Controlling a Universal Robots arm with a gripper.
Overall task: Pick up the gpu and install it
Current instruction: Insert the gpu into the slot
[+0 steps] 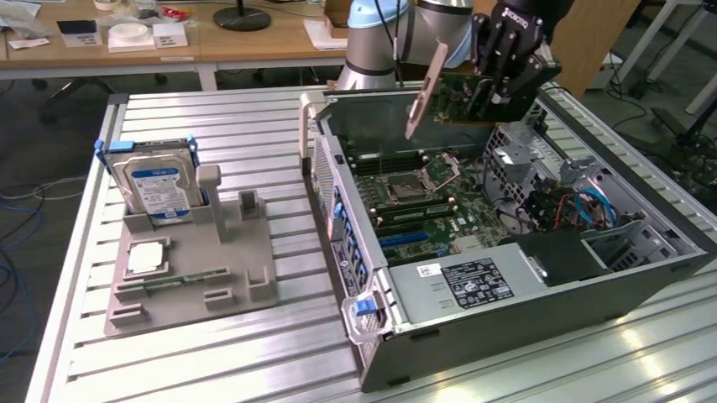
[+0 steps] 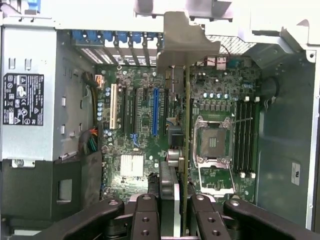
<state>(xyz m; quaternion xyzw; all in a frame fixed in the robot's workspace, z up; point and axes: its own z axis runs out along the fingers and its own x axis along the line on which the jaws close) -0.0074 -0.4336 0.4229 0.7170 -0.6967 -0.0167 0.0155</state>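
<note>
Gpu (image 1: 454, 96) pinched upright between fingers (image 2: 146, 217) of gripper (image 1: 493, 101), jaws narrow, clamped on one end of board. Metal bracket (image 2: 182, 45) at far end from grip. Held in air over open computer case (image 1: 627, 277), above motherboard (image 2: 135, 125), not seated in any slot.

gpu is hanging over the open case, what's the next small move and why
Probably a small sideways shift toward the long blue slot before any descent. The claw holds the gpu clear above the case, and in the wrist view its edge runs between that slot and the cpu socket, not over the slot.
</note>
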